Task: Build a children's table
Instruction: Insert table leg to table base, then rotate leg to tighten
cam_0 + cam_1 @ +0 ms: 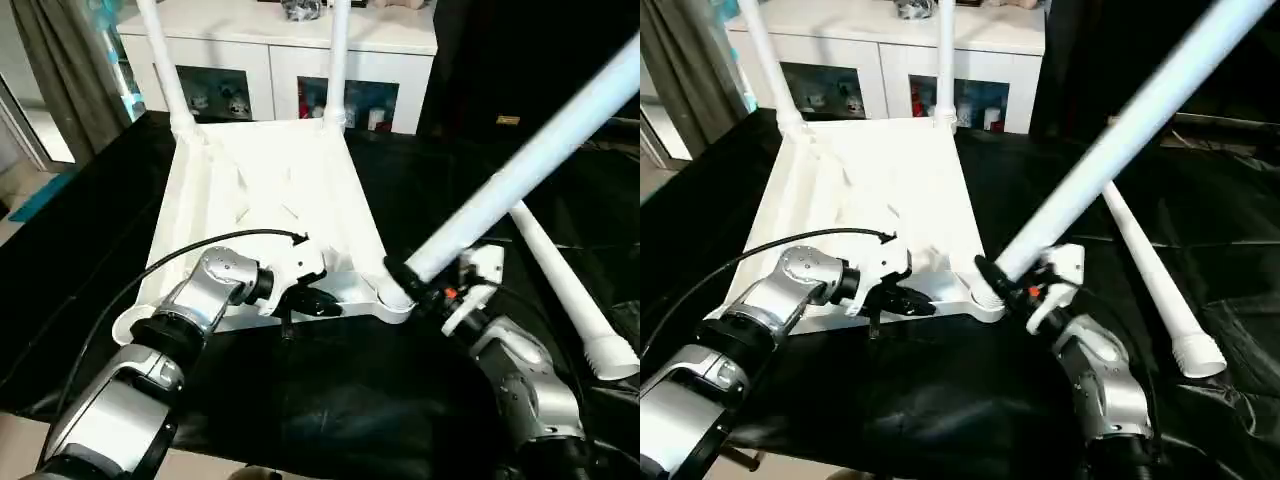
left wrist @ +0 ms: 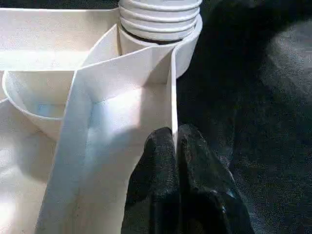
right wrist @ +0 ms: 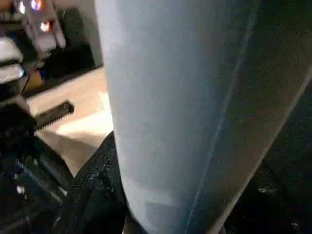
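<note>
Tabletop (image 1: 270,190) rim is pinched by the closed left claw (image 1: 318,300), while a slanted leg (image 1: 520,170) is gripped near its base by the right claw (image 1: 408,275).

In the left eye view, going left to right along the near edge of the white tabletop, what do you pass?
Empty corner socket → left gripper, shut on the tabletop's near rim → corner socket with the tilted leg at it → right gripper holding that leg → loose leg lying on the black sheet.
</note>
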Available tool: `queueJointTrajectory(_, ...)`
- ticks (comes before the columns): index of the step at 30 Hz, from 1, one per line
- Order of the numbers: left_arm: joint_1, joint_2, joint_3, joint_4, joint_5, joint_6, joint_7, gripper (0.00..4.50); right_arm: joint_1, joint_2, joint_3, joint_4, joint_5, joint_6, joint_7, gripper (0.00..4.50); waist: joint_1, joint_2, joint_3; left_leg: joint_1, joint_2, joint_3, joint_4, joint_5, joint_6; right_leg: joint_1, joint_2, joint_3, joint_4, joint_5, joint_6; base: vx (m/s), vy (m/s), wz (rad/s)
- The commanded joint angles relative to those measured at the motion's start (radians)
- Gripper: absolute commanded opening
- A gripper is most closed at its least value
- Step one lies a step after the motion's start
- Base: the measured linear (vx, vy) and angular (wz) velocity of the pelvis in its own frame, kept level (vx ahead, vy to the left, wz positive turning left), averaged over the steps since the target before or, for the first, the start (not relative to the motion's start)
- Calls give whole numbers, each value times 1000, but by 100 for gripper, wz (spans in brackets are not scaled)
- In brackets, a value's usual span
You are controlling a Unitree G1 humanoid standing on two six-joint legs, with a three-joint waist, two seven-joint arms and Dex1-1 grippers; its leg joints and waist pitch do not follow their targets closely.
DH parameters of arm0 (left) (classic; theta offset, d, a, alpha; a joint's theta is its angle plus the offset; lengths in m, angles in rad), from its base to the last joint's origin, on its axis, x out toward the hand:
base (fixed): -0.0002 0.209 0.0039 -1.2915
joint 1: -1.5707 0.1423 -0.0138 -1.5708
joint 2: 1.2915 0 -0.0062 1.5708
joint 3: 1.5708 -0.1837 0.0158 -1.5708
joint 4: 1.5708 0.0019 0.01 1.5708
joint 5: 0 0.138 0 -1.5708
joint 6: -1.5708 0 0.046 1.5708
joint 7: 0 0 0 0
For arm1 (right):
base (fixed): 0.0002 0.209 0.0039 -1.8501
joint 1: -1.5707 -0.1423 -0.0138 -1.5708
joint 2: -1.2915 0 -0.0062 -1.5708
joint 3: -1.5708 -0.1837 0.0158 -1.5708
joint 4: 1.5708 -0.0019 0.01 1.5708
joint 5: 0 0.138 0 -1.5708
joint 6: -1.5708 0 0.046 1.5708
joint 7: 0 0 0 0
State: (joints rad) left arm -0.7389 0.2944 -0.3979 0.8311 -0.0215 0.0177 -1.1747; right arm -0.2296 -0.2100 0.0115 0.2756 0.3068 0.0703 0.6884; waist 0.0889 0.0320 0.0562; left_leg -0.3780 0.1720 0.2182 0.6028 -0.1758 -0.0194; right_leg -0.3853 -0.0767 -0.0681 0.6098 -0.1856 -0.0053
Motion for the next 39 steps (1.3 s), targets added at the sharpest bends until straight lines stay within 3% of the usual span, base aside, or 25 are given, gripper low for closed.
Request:
queueJointTrajectory(1, -44, 1, 37, -10, 4, -22, 11, 0, 26, -15, 50, 60, -59, 43, 8, 194, -8, -3, -56, 35, 67, -53, -82, -378, -27, 18, -96, 54, -109, -457, -176, 0, 0, 0)
queueJointTrajectory(2, -40, 1, 31, -10, 10, -28, 9, 0, -5, -36, 72, 67, -79, 65, 24, 194, -11, -12, -53, 36, 67, -56, -82, -387, -25, 19, -97, 52, -112, -509, -162, 0, 0, 0)
queueJointTrajectory(7, -32, -1, 27, -15, 13, -34, 3, 0, -35, -68, 102, 74, -95, 100, 70, 194, -12, -11, -52, 41, 68, -58, -82, -397, -26, 13, -99, 53, -120, -566, -137, 0, 0, 0)
queueJointTrajectory(8, -30, -3, 27, -17, 14, -37, 2, 0, -44, -80, 115, 81, -97, 109, 94, 194, -14, -25, -53, 38, 69, -56, -84, -386, -21, 14, -97, 53, -118, -552, -138, 0, 0, 0)
queueJointTrajectory(9, -29, -3, 27, -18, 14, -37, 0, 0, -50, -89, 122, 89, -96, 120, 114, 194, -12, -20, -54, 39, 70, -58, -83, -381, -21, 14, -98, 54, -115, -543, -141, 0, 0, 0)
queueJointTrajectory(15, -27, -5, 27, -22, 15, -40, -6, 0, -64, -106, 133, 116, -94, 128, 155, 194, -9, -24, -55, 37, 73, -53, -87, -368, -22, 15, -96, 57, -107, -448, -174, 0, 0, 0)
queueJointTrajectory(19, -27, -5, 27, -22, 15, -40, -6, 0, -64, -106, 133, 116, -94, 128, 155, 194, -9, -25, -53, 41, 72, -53, -85, -387, -24, 13, -98, 56, -112, -489, -168, 0, 0, 0)
queueJointTrajectory(21, -25, 3, 11, -35, 13, -62, -74, 0, -96, -125, 140, 191, -85, 104, 248, 194, -10, -30, -53, 40, 70, -54, -83, -390, -20, 13, -102, 55, -117, -529, -159, 0, 0, 0)
queueJointTrajectory(23, -19, 12, -1, -59, 4, -75, -130, 0, -110, -138, 144, 222, -81, 91, 304, 194, -8, -28, -54, 38, 73, -56, -83, -386, -16, 15, -104, 54, -116, -540, -156, 0, 0, 0)
queueJointTrajectory(27, -14, 34, -21, -112, -15, -64, -228, 0, -144, -160, 152, 273, -80, 73, 379, 194, -3, -25, -56, 38, 79, -54, -91, -382, -26, 15, -97, 56, -101, -428, -196, 0, 0, 0)
queueJointTrajectory(30, -17, 43, -23, -126, -19, -57, -259, 0, -169, -165, 148, 315, -83, 59, 413, 194, -2, -23, -50, 37, 79, -50, -92, -379, -28, 15, -96, 59, -96, -380, -223, 0, 0, 0)
queueJointTrajectory(36, -29, 38, -9, -118, -16, -53, -248, 0, -199, -167, 145, 370, -88, 28, 457, 193, -2, -27, -43, 38, 79, -49, -92, -389, -21, 13, -98, 59, -101, -420, -222, 0, 0, 0)
queueJointTrajectory(39, -41, 21, 8, -99, -2, -37, -176, 0, -207, -156, 139, 388, -93, 23, 422, 193, -5, -30, -39, 40, 80, -51, -95, -404, -27, 11, -98, 59, -103, -448, -214, 0, 0, 0)
